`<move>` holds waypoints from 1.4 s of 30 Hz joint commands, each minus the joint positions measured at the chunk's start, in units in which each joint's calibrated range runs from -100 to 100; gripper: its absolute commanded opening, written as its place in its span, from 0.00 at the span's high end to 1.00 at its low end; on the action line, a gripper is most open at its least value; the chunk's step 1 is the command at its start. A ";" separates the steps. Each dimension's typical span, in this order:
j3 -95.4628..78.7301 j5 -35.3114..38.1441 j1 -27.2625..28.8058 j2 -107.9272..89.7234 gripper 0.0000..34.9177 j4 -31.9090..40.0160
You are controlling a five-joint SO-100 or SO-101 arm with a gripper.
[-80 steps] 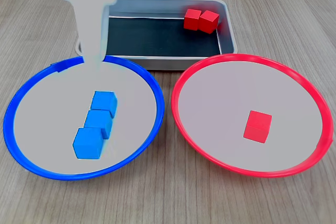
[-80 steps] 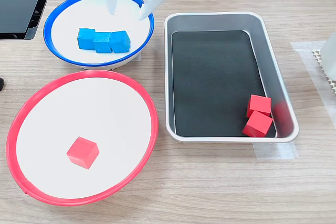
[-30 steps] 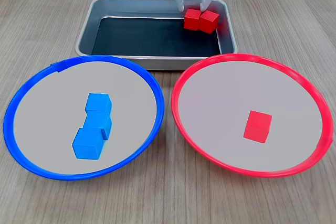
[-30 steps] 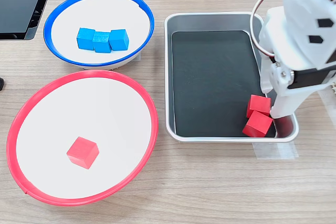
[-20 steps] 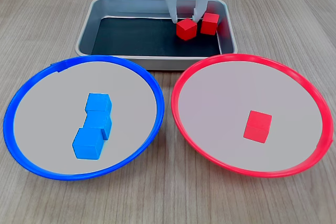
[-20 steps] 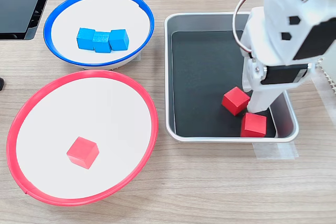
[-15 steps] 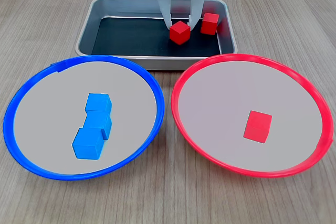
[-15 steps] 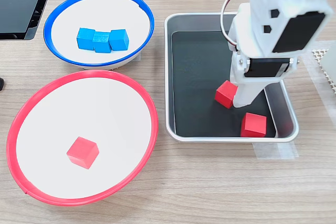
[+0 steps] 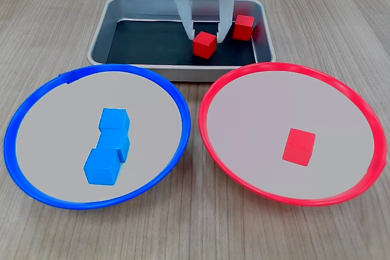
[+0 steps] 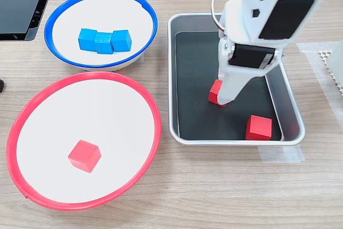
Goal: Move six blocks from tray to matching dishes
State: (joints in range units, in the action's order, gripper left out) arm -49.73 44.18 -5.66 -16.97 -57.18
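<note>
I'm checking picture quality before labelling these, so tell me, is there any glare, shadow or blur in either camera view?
First exterior view: even, soft light, faint shadows under the blue-rimmed round dish and red-rimmed round dish; all looks sharp. Second exterior view: the silver metal tray walls show reflections, the white gripper hides part of one red cube, and the near arm housing looks slightly soft.

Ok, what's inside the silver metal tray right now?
Inside the silver metal tray are two small red cubes: one at the tips of the white claw, its far side hidden in the second exterior view, and one loose near a corner.
</note>
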 commanded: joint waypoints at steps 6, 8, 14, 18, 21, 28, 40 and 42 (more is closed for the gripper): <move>0.89 -1.32 0.63 -0.14 0.66 0.76; 0.71 -1.12 0.91 -0.05 0.66 0.76; -0.20 -0.15 1.38 0.63 0.68 2.16; -0.39 0.93 1.66 1.74 0.70 2.91; 0.62 1.12 1.38 2.08 0.96 2.41; 25.38 -9.43 -4.17 5.41 1.00 -14.68; 66.34 -26.32 -10.01 36.37 0.98 -7.00; 64.16 -24.96 -10.38 37.73 0.74 -4.19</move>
State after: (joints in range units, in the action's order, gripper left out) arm 13.16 18.19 -15.75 19.78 -64.68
